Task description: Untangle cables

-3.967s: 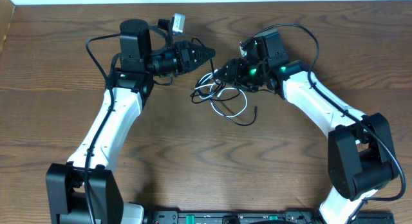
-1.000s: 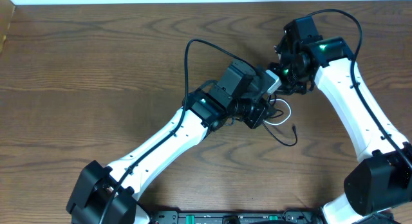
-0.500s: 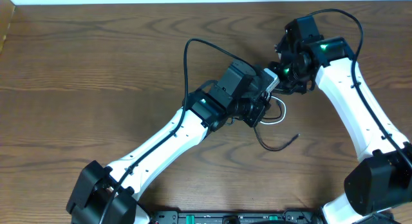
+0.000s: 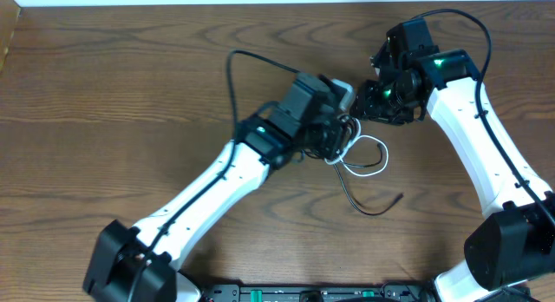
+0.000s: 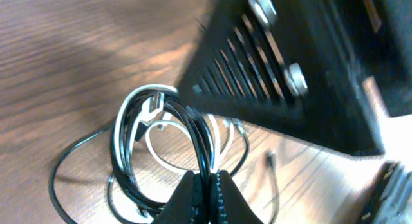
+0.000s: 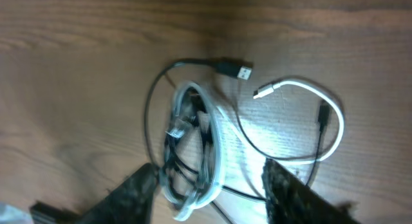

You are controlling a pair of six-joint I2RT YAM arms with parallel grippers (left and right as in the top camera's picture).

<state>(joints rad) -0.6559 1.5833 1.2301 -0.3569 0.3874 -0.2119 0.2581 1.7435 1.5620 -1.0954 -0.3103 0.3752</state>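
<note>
1. Your left jaws are clenched on a loop of the black cable [image 5: 199,137]. In the left wrist view the two tips meet at the bottom edge with the dark strands pinched between them.
2. Your right jaws are released. In the right wrist view the fingers [image 6: 138,192] stand wide apart with nothing between them, hanging over the tangle [image 6: 193,143].
3. The tangle hangs from your left jaws above the wooden surface [image 4: 130,76], right of the middle, in the gap between your two arms. It is a tight coil of several strands wound together.
4. The white cable [image 6: 325,114] curves out to the right of the coil in a loose arc. Its small connector tip lies just beside a dark plug [image 6: 235,69] at the top of the coil.
5. A single black strand [image 4: 373,208] trails from the coil toward the robot's base, and its end is free.
</note>
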